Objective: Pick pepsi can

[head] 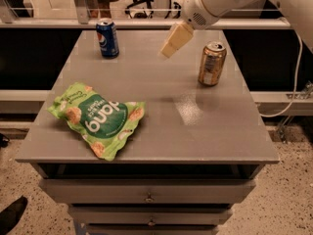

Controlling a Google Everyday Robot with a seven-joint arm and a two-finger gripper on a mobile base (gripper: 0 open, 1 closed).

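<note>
The pepsi can (107, 38) stands upright near the back left corner of the grey table (161, 106). It is dark blue with a round logo and a silver top. My gripper (172, 44) hangs from the white arm above the back middle of the table, to the right of the pepsi can and apart from it. It holds nothing.
A gold can (212, 63) stands upright at the back right. A green snack bag (98, 117) lies flat at the front left. The table has drawers below its front edge. A cable runs along the right side. A railing and chairs stand behind the table.
</note>
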